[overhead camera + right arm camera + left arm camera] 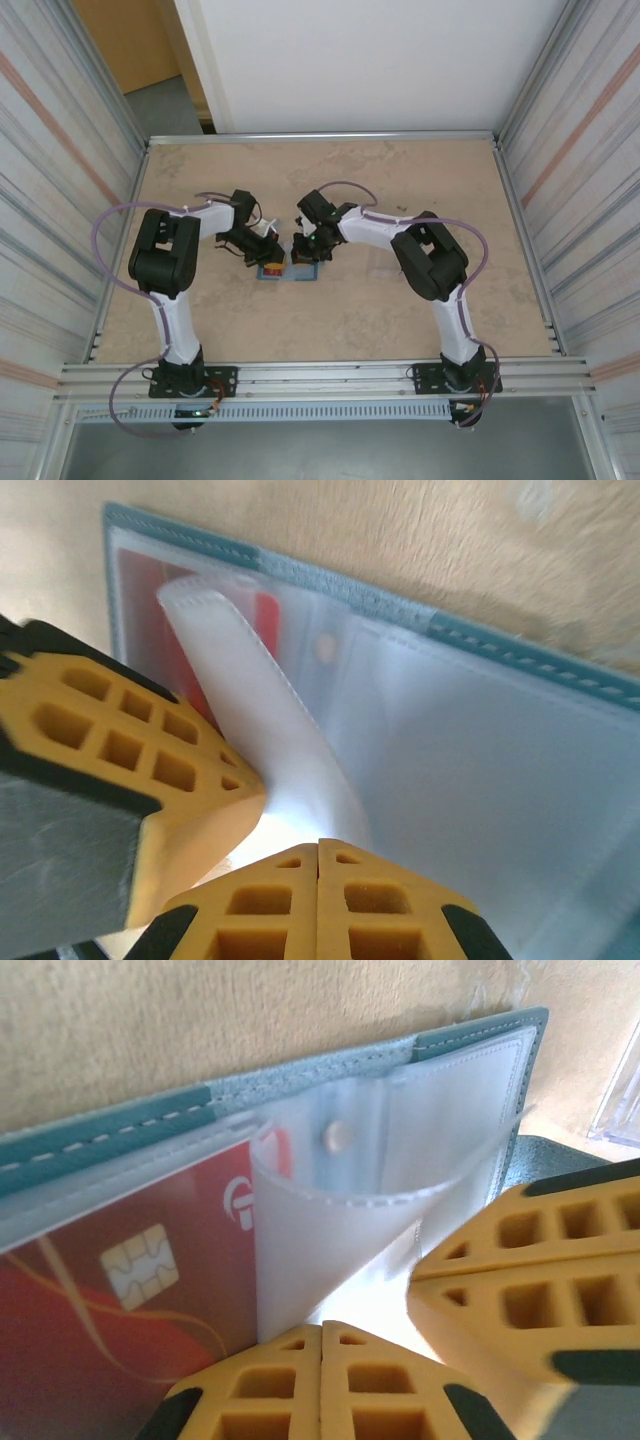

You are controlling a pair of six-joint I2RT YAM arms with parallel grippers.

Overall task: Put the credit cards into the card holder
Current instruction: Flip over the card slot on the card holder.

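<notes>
Left gripper (320, 1345) clenched shut, tips at foot of clear sleeve leaf (320, 1250), card holder (130, 1125) open on table (350, 180) between both grippers, red credit card (150, 1300) in its left pocket, right gripper (318, 858) clenched too, tips at same leaf, pinch unclear
</notes>
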